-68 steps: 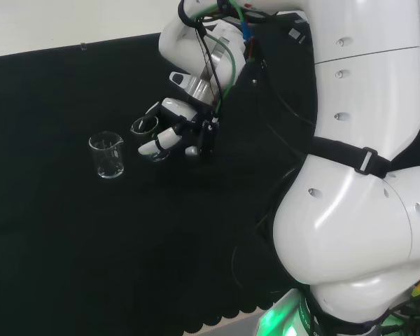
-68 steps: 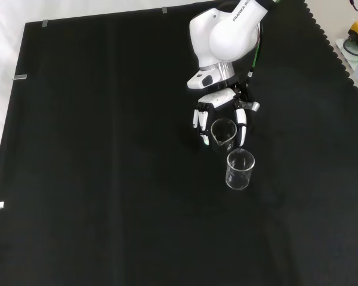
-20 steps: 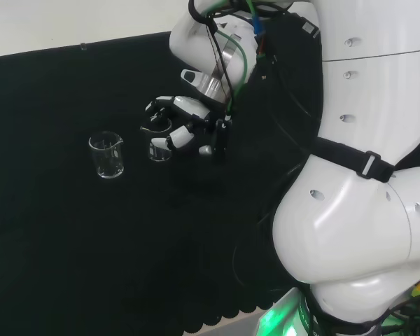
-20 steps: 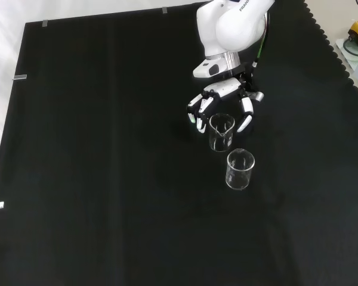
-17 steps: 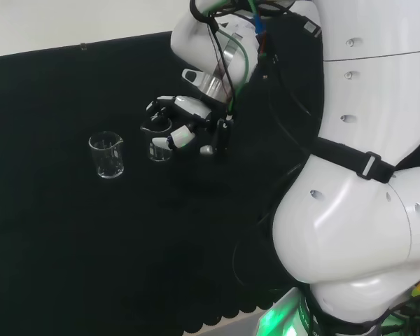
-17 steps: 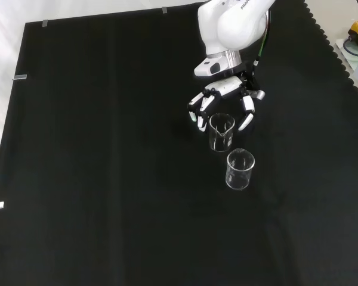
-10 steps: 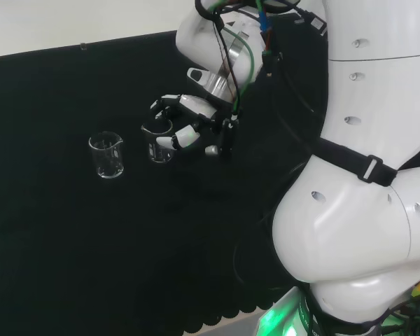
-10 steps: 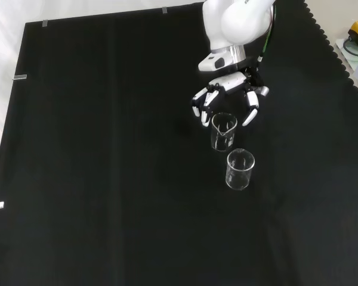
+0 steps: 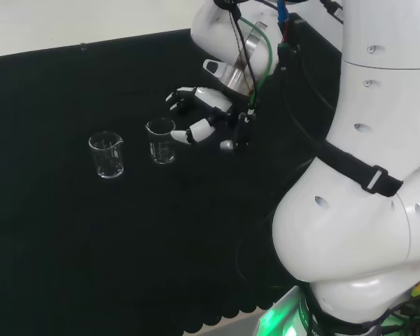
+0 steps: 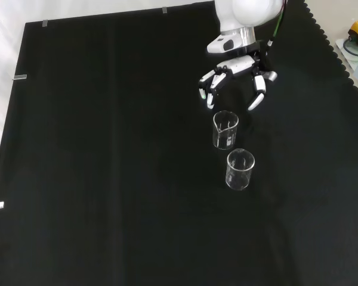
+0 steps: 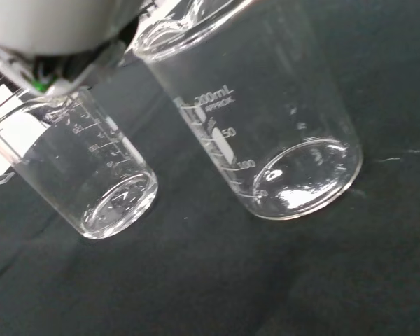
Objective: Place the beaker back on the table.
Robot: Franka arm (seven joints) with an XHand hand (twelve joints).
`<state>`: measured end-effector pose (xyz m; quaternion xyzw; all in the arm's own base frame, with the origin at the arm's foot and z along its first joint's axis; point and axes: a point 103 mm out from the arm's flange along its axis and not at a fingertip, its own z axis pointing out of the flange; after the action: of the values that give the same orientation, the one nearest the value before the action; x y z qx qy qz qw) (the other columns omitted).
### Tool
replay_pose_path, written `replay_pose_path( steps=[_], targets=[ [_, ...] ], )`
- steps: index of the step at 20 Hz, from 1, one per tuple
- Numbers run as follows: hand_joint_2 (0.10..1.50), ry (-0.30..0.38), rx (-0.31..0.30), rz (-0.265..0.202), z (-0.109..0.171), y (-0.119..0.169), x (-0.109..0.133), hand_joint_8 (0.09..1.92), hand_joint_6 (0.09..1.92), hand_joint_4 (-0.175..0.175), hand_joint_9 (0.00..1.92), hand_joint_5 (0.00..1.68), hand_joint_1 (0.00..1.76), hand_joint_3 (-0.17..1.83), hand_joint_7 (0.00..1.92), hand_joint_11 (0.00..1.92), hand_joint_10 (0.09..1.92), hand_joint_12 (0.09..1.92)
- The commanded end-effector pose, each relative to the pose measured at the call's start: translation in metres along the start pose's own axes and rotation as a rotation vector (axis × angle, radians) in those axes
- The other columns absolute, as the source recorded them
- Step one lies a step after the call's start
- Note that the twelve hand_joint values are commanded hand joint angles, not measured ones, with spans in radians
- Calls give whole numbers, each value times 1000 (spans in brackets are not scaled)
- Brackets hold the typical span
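beaker (image 10: 225,130): stands upright on the cloth (image 10: 107,149), the landmark for all below.
second beaker (image 10: 240,169): just beside the beaker, nearer the camera in the front view; the gap between them is narrow, no room for fingers.
hand (image 10: 238,71): spread, above and apart from the beaker on its far side in the front view; bare cloth shows between them.
left of beaker, front view: bare cloth out to the edge, wide passage.
right of beaker, front view: bare cloth, free.
arm links (image 9: 364,175): bulk to the right of the beaker in the head view, blocking approach from there.
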<state>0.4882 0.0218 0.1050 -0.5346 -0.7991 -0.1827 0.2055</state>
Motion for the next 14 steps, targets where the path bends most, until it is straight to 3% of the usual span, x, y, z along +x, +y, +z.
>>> replay_pose_path(
  steps=[1, 14],
  targets=[
    [380, -27, -7, 29, -14, -12, -2, 87, 490, -69, 825, 377, 783, 874, 753, 113, 87, 1329],
    [392, -53, -35, 38, -33, -23, 5, 87, 450, -52, 799, 388, 783, 873, 714, 106, 87, 1340]
  ],
)
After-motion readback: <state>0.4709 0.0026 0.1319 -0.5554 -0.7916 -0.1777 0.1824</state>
